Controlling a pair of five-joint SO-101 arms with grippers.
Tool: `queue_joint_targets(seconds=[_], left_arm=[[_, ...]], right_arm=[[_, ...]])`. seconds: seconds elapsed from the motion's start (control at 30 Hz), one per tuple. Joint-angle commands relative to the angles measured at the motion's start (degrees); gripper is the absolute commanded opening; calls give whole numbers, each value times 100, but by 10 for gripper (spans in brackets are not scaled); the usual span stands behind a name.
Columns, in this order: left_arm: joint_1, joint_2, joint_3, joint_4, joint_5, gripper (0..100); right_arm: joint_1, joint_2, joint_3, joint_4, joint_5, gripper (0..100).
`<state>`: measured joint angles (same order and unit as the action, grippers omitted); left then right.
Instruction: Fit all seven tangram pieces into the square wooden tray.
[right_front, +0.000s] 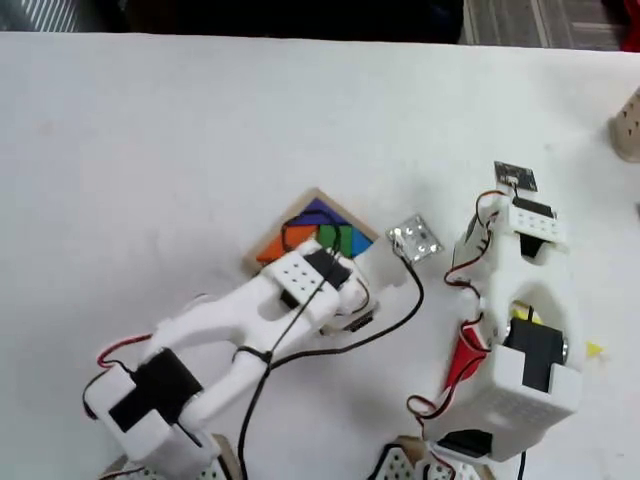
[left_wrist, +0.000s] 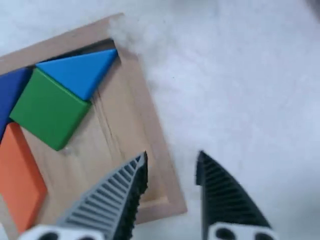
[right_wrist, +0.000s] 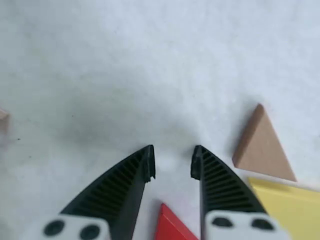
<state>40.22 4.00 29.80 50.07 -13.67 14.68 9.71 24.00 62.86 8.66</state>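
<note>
Your left tool (left_wrist: 171, 159): apart, empty, straddling tray (left_wrist: 155, 130) rim by its bare gap | blue triangle (left_wrist: 80, 70), green square (left_wrist: 50, 107), orange piece (left_wrist: 20, 175) seated | your right tool (right_wrist: 172, 156): apart above red piece (right_wrist: 172, 226), probably your next pick | yellow piece (right_wrist: 290, 207), tan triangle (right_wrist: 262, 145) loose on table (right_wrist: 150, 60).

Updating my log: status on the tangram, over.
Left end effector open over tray rim. Blue, green, orange in. Right end effector open; red, yellow, tan triangle out beside it.

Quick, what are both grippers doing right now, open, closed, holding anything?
Left gripper: open, holding nothing, over the tray rim.
Right gripper: open, holding nothing, over the table by the red piece.
</note>
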Motion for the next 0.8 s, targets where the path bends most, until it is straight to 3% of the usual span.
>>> queue_joint_targets(seconds=[0.0, 0.23, 0.4, 0.63, 0.77], left_arm=[[-101, -40, -352, 97, 167, 303], [-189, 453, -404, -185, 466, 274], [-242, 875, -905, 97, 527, 259], [-330, 1956, -2136, 475, 2057, 20], [-374, 2677, -3174, 1204, 2488, 31]], right_arm=[[-22, -198, -26, -75, 70, 119], [-22, -198, -26, -75, 70, 119], [-22, -198, -26, -75, 70, 119], [-22, -198, -26, -75, 70, 119], [-22, -198, -26, -75, 70, 119]])
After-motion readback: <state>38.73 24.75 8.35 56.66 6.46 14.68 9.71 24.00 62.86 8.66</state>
